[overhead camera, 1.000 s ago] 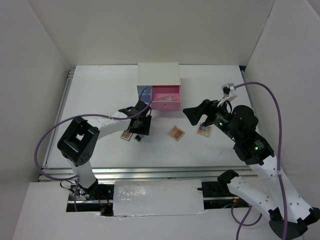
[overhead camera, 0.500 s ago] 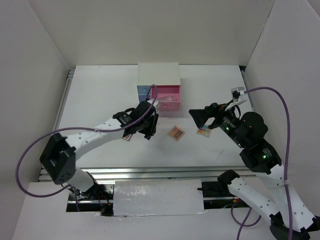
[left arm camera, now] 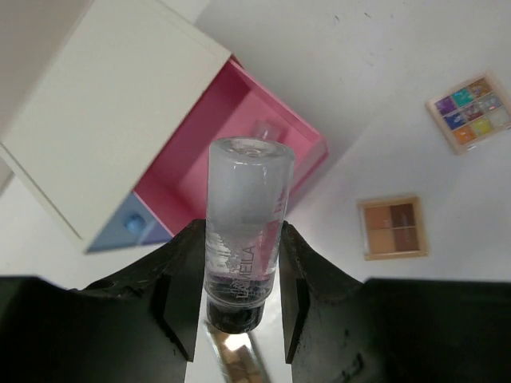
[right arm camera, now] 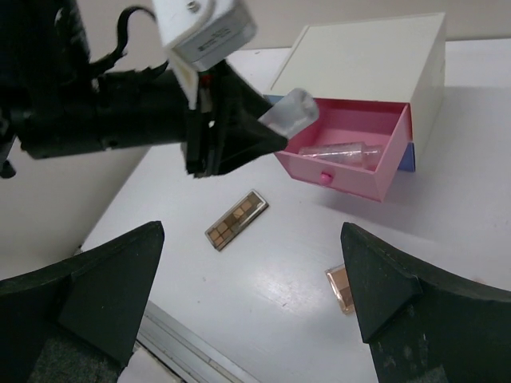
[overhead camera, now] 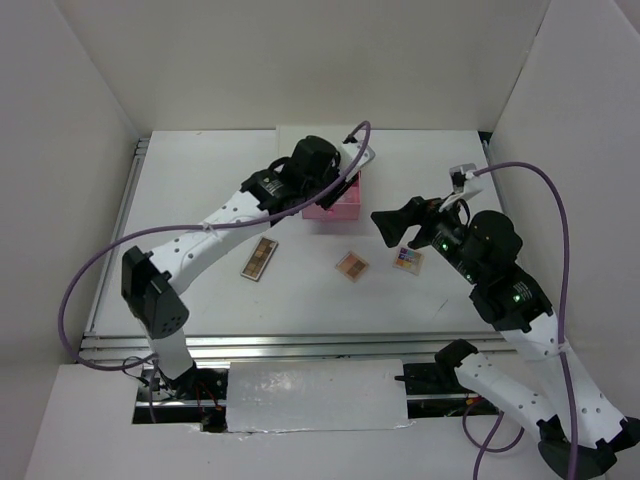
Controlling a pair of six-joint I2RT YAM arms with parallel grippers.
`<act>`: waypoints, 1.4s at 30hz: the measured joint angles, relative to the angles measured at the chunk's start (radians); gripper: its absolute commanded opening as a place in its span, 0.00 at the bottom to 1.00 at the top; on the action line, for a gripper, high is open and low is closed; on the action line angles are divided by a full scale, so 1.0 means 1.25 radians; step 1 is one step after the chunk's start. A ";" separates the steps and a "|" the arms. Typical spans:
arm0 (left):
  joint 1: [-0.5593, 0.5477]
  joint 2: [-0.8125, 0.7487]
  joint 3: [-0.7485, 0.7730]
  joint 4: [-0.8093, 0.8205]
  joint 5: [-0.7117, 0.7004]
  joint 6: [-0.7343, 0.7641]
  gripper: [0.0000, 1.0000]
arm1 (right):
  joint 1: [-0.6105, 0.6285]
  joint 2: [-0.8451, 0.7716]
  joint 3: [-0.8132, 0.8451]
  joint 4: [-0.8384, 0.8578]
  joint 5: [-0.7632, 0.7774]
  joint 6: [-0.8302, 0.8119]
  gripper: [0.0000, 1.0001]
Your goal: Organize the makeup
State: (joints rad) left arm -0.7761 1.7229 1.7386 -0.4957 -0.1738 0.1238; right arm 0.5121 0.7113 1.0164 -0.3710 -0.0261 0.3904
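At the left of the surface lies the long brown palette, unsorted. Behind it, over the open pink drawer, the left pincer is half closed on a clear bottle, gripped low, probably to join the second bottle inside. Rightward lie the pinkish palette and the multicolour palette. Near the latter, the right pincer gapes wide, empty.

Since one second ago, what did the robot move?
The left jaws closed on the clear bottle beside the long brown palette and carried it up to the open pink drawer. That palette and the square palettes stayed put; the right jaws stayed open.
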 measured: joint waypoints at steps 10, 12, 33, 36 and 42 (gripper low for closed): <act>0.088 0.175 0.136 0.008 0.060 0.198 0.09 | -0.005 0.022 -0.001 0.006 -0.034 -0.005 1.00; 0.100 0.206 0.136 0.011 0.056 0.212 0.22 | -0.005 0.021 -0.001 0.006 -0.034 -0.008 1.00; 0.117 -0.013 0.019 0.180 -0.141 -0.077 0.99 | -0.049 0.000 -0.253 0.209 0.103 0.182 0.67; 0.141 -0.077 0.037 0.105 -0.245 -0.242 0.99 | -0.055 0.091 -0.334 0.340 0.078 0.242 0.00; 0.172 -0.334 -0.188 -0.043 -0.303 -0.475 0.99 | -0.060 0.451 -0.345 0.564 -0.011 0.369 0.00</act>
State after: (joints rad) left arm -0.5617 1.3048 1.5040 -0.5491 -0.5522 -0.4702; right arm 0.4370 1.2751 0.5846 0.3340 -0.0399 0.8513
